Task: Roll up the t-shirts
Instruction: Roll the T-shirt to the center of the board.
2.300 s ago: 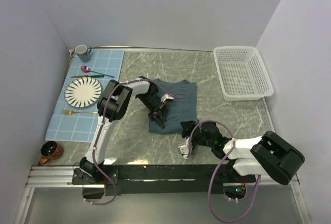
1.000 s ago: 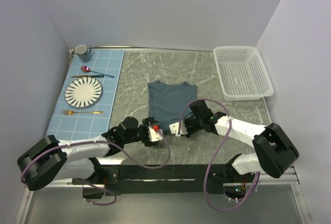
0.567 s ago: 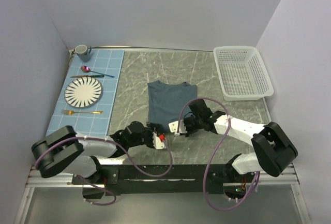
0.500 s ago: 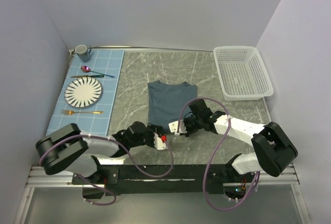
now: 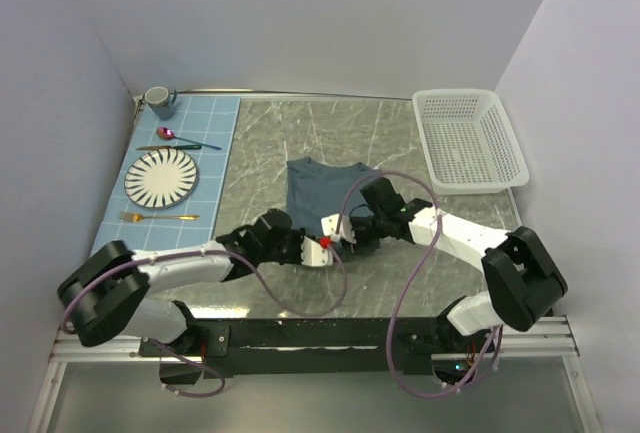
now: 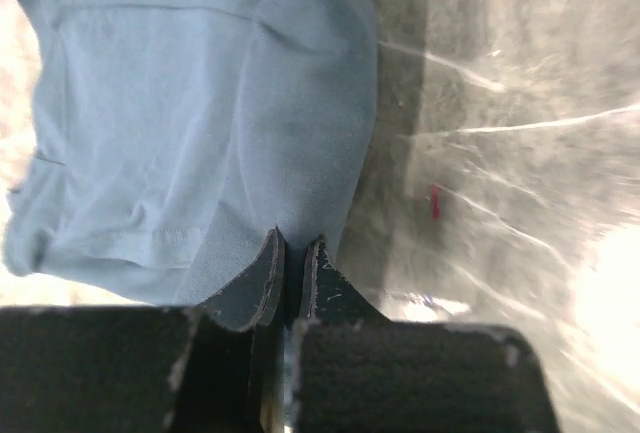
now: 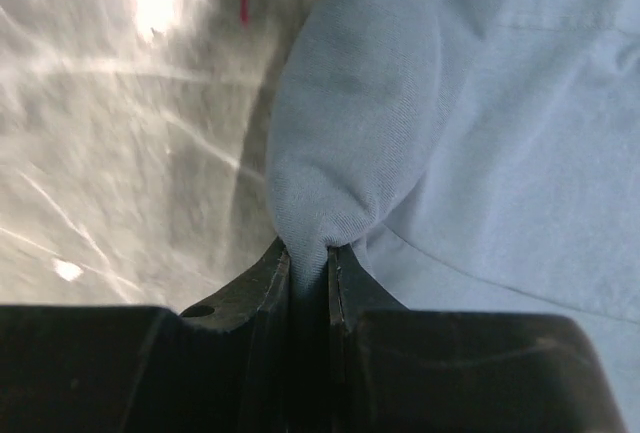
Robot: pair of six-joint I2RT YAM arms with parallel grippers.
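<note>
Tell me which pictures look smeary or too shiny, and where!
Left wrist: the table is streaked with blur, with white glare at its right edge, while the t-shirt looks fairly sharp. Right wrist: the table is smeared too, glare at top left, cloth weave crisp. Top external: mostly sharp, but the left arm is blurred and there's glare on the table's front edge, left of centre.

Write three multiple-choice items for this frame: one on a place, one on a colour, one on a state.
1. The basket sits at the:
A far left corner
B far right corner
C near middle

2. The placemat is:
A light blue
B red
C green

3. The left gripper and right gripper are:
A open above the shirt
B out of view
C shut on the shirt

Answers:
1 B: the top view shows it far and right of the shirt.
2 A: its checked tiles are pale blue.
3 C: each wrist view shows cloth pinched between closed fingers.
</note>
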